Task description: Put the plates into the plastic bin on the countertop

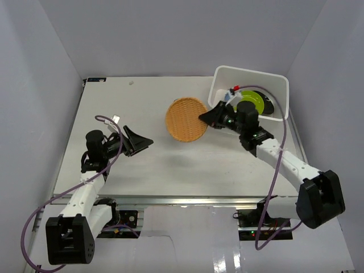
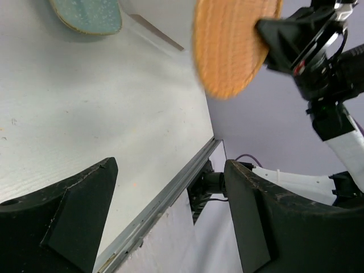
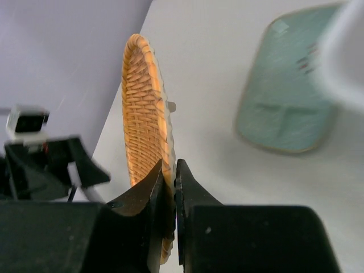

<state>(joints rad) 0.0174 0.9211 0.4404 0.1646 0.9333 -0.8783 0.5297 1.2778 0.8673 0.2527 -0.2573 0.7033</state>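
White worktop (image 1: 142, 170): mid-carry, we've got right pincer (image 3: 173, 176) clamped on orange-brown plate (image 1: 185, 119) rim, held up nr centre; left pincer (image 2: 170, 170) apart, idle. Next, we reckon: swing to 1 o'clock, release over plastic bin (image 1: 250, 73).

Soft, even light is filling the scene, leaving a faint shadow under the woven plate (image 1: 186, 119) on the counter (image 1: 142, 170). Its edge is blurring in the left wrist view.

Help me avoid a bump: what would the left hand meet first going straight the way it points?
Probably the countertop near its front rail; the open left hand aims low there. The orange plate in the right hand sits off that line, though depth is unclear.
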